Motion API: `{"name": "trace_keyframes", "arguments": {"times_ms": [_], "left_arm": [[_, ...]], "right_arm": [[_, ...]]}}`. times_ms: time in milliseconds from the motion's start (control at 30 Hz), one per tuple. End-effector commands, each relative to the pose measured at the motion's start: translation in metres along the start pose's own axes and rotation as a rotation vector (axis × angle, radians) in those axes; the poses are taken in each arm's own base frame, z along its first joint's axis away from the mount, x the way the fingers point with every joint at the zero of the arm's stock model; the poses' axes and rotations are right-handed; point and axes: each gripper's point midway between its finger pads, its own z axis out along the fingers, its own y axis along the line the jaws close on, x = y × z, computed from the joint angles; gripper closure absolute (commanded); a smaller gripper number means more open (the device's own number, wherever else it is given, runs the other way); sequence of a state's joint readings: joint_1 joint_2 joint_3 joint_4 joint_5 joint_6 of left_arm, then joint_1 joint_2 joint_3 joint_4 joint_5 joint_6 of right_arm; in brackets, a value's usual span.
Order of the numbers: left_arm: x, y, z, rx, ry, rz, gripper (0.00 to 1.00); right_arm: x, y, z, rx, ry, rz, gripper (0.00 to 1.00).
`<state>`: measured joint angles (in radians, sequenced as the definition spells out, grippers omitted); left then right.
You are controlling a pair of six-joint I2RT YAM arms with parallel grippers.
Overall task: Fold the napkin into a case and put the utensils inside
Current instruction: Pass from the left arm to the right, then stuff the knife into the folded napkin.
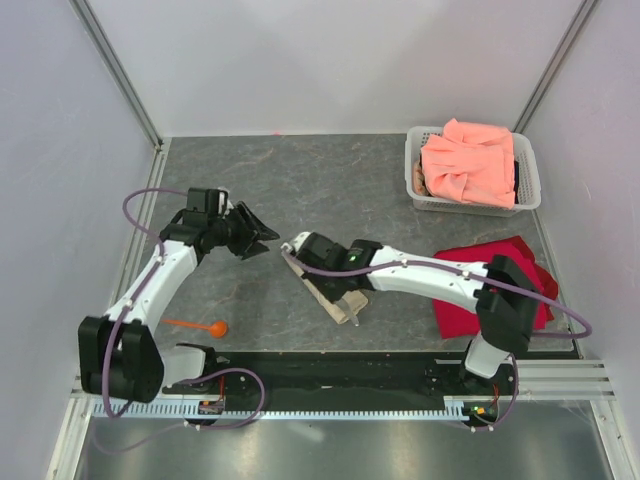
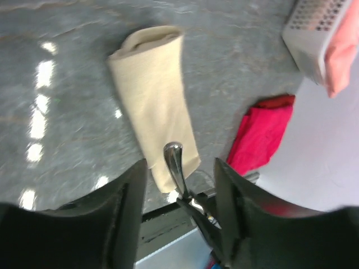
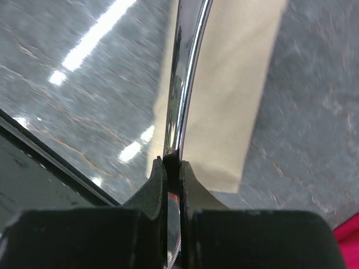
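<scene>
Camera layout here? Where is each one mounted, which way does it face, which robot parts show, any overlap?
Top external: above and behind the bases, facing down at the table; shows left arm, right arm, left end effector, right end effector.
Left wrist: on the left wrist, facing the folded napkin between its own spread fingers.
Right wrist: on the right wrist, facing along the metal utensil clamped in its own fingers.
Shared: both wrist views show the folded napkin and the metal utensil.
</scene>
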<state>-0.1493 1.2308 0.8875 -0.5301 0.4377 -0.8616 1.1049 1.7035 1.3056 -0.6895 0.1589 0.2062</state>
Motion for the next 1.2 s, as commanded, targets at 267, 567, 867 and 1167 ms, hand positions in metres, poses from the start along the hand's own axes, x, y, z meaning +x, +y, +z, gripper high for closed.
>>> {"name": "trace_keyframes", "arguments": {"times_ms": [267,567,867,1167], "left_arm": [[0.002,-0.03,0.116,0.063,0.175,0.175,0.82],[-0.003,-0.013,0.135,0.002,0.168,0.179,0.87],[0.002,0.009,0.143,-0.059,0.18,0.174,0.92],[0.002,0.013,0.144,-0.066,0.172,0.169,0.94]], "right_arm": [[0.036,-0.04,-0.014,-0.143,0.121,0.156,1.0],[0.045,-0.044,-0.007,-0.148,0.117,0.228,1.0],[0.035,-0.05,-0.021,-0.291,-0.026,0.453,1.0],[0.037,-0.036,-0.003,-0.42,-0.028,0.554,1.0]]}}
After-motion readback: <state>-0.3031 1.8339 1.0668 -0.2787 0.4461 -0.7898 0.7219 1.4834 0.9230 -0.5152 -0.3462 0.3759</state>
